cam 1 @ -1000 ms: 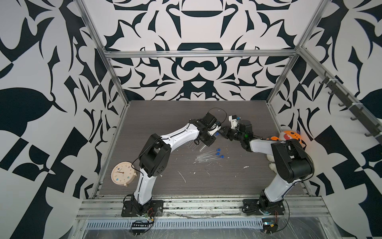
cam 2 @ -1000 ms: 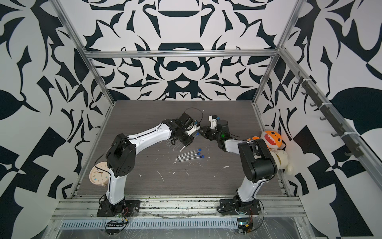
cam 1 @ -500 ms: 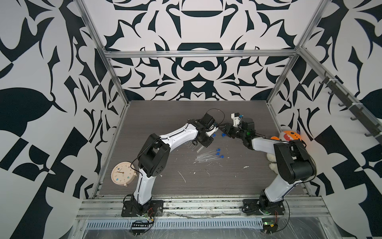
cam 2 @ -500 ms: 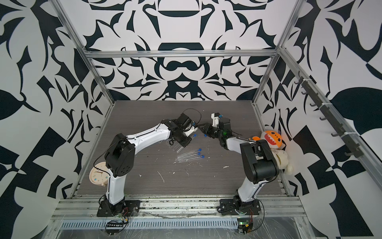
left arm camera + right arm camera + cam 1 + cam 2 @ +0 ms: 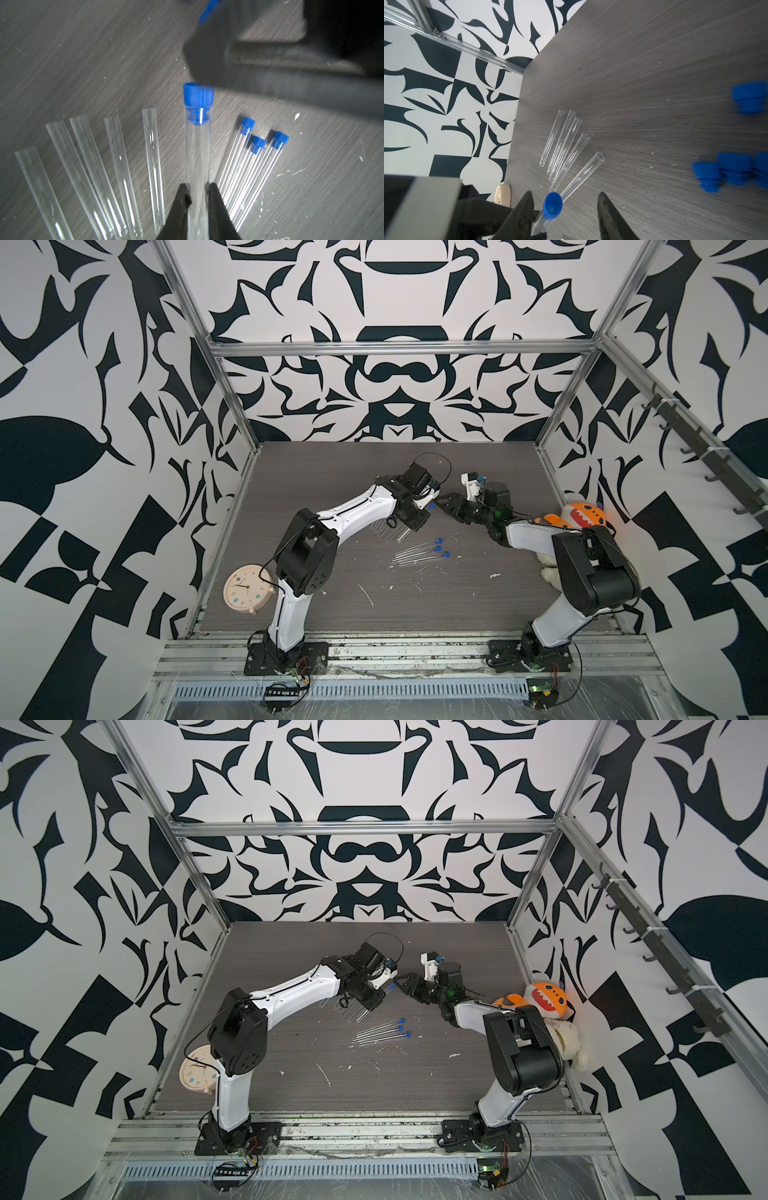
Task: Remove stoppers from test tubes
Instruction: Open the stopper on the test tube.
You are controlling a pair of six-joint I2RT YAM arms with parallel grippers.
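You have black-and-white patterned walls on a silver metal frame around the fingers, a scuffed grey wood-grain counter beneath them.

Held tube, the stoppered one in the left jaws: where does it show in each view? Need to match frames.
Top views: only the held tube's stopper shows clearly, mid-table between the two wrists.
Left wrist: held tube at centre, running out from the shut left jaws.
Right wrist: stopper end-on between the open right jaws.
Shared landmark: the fan of open tubes.
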